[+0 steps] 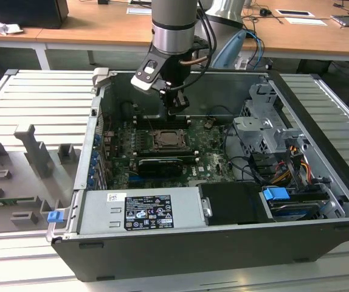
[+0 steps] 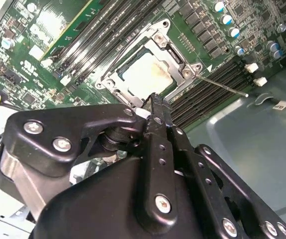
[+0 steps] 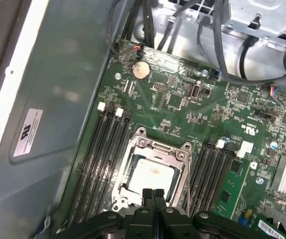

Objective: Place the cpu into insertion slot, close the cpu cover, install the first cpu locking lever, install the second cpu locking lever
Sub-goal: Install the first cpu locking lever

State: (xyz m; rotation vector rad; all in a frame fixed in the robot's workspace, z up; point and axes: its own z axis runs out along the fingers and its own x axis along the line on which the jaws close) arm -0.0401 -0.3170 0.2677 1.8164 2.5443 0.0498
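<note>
The cpu (image 3: 152, 174) (image 2: 145, 74), pale grey with a faint brown stain, lies in the insertion slot (image 1: 167, 141) on the green motherboard. The silvery cpu cover (image 3: 182, 155) (image 2: 169, 47) lies flat around it, and the chip shows through its window. A thin wire locking lever (image 2: 225, 85) sticks out sideways from the slot's corner over the black memory slots. My gripper (image 3: 153, 193) (image 2: 155, 99) (image 1: 176, 109) hangs just above the slot's edge. Its two black fingertips are pressed together with nothing between them.
The motherboard (image 1: 208, 159) sits deep in an open computer case (image 1: 320, 152) with tall walls. Black memory slots (image 3: 95, 159) flank the slot on both sides. Drive cages and cable bundles (image 1: 266, 143) stand toward the exterior view's right, a power supply (image 1: 144, 210) in front.
</note>
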